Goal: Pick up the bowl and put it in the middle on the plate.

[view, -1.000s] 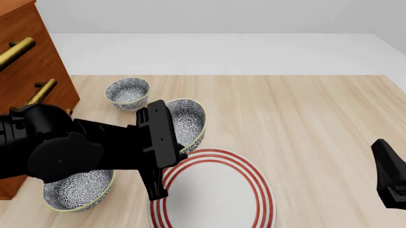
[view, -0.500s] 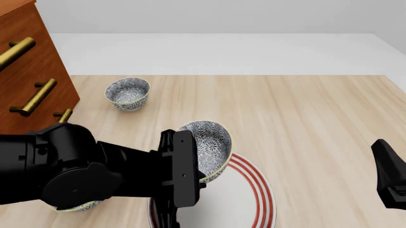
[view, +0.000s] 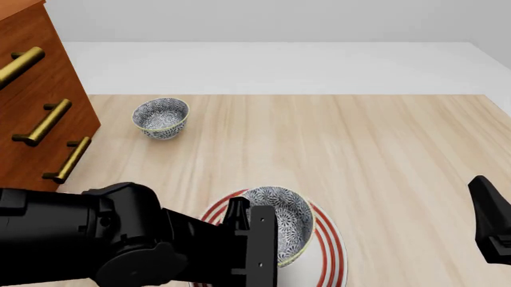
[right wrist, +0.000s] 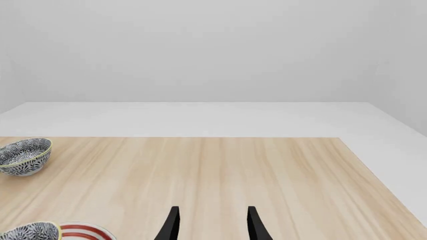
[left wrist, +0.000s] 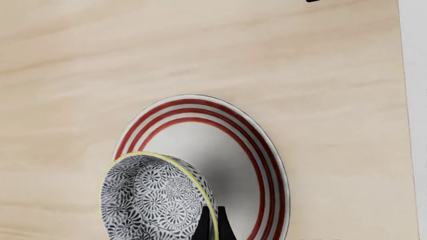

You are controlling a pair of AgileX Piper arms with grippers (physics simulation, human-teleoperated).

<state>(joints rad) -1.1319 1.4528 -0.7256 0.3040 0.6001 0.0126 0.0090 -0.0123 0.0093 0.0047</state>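
The bowl (view: 286,221), blue-grey floral with a yellow-green rim, hangs tilted over the plate (view: 329,251), a wide white plate with red rings. My left gripper (view: 267,242) is shut on the bowl's near rim. In the left wrist view its fingers (left wrist: 211,225) pinch the rim of the bowl (left wrist: 157,200), with the plate (left wrist: 220,150) beneath and a bare white centre beside the bowl. Whether the bowl touches the plate I cannot tell. My right gripper (right wrist: 212,225) is open and empty at the table's right side, also seen in the front view (view: 491,221).
A look-alike bowl (view: 160,117) stands at the far left of the table, and the right wrist view shows it too (right wrist: 23,155). A wooden drawer cabinet (view: 32,89) with brass handles rises at the left edge. My left arm covers the near left table.
My left gripper has carried the bowl toward me and to the right, from beyond the plate's far-left edge to above the plate. The right arm has stayed still.
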